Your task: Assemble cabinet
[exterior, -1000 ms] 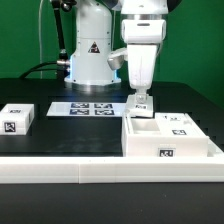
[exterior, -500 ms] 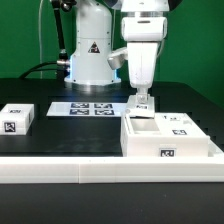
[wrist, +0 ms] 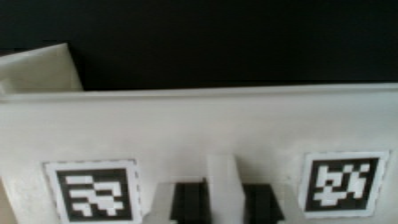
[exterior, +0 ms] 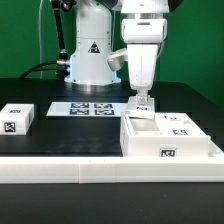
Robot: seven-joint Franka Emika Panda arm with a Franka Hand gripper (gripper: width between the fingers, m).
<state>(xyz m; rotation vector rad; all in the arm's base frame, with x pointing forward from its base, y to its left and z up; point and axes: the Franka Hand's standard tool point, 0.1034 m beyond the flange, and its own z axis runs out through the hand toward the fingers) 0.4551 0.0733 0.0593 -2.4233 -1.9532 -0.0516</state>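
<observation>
The cabinet [exterior: 170,135] is a large open white box with tags on its front and top, on the exterior view's right. My gripper [exterior: 143,103] points straight down at the box's far corner on the exterior view's left. In the wrist view the two dark fingers [wrist: 185,203] stand on either side of a thin white handle on a flat tagged plate [wrist: 196,125], and the gripper [wrist: 222,200] is shut on it. Two square tags [wrist: 93,190] sit on the white face either side of the fingers.
A small flat white tagged block [exterior: 17,117] lies at the exterior view's left. The marker board [exterior: 90,107] lies behind the middle, in front of the robot base [exterior: 90,55]. A white ledge [exterior: 100,172] runs along the table's front.
</observation>
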